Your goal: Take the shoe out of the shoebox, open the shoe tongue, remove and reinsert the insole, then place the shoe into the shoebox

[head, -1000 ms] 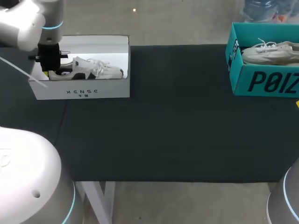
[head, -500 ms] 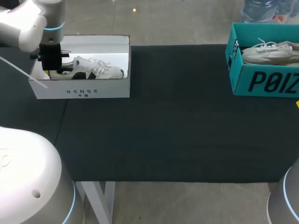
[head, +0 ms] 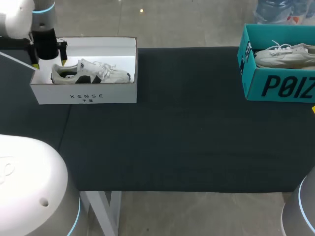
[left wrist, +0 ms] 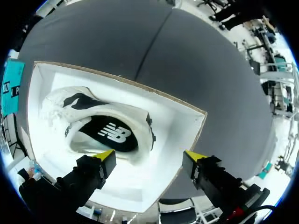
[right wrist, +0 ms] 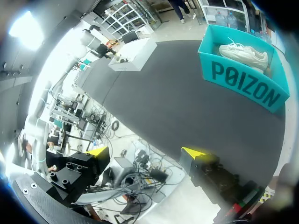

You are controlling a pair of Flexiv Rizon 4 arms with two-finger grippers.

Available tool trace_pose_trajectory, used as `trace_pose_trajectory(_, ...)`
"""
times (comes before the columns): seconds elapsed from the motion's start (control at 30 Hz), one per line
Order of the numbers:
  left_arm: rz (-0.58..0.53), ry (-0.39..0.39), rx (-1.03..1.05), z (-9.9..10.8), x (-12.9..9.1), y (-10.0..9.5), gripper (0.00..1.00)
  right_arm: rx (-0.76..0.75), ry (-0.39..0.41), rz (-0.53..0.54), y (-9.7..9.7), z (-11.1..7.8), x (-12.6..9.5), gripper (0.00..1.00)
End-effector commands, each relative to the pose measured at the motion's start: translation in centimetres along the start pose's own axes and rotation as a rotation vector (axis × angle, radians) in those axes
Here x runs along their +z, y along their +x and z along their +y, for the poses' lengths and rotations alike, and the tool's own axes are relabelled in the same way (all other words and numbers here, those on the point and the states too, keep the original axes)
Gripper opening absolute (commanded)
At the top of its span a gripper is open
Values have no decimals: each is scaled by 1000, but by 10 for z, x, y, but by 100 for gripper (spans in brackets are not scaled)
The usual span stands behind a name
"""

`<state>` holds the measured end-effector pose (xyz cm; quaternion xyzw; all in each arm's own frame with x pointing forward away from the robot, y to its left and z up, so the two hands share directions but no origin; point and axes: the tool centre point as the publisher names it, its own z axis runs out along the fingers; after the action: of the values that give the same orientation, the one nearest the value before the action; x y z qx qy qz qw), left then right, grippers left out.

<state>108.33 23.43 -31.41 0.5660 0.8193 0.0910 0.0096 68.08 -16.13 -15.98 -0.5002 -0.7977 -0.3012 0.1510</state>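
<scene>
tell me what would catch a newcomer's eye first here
The bright teal cardboard shoebox at the far right edge of the dark grey table stands out most, with a cream lace-up sneaker lying inside. At the far left, a white cardboard shoebox holds a white-and-black sneaker, and the left gripper hovers open over the heel end of that box.

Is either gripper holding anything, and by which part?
Nothing is held. The left gripper is open above the shoe, which lies in the white box; the right gripper is open and empty.
</scene>
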Motion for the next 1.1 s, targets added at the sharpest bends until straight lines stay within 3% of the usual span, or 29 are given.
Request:
trace_pose_trajectory(0.03,-19,-17,11,-13,-29,7,100,1,1,-1,0,0,0,100)
trace_pose_trajectory(0.4,-100,3,77,-55,-81,-2,100,1,1,-1,0,0,0,100)
trace_pose_trajectory(1.1,-100,3,77,-55,-81,-2,100,1,1,-1,0,0,0,100)
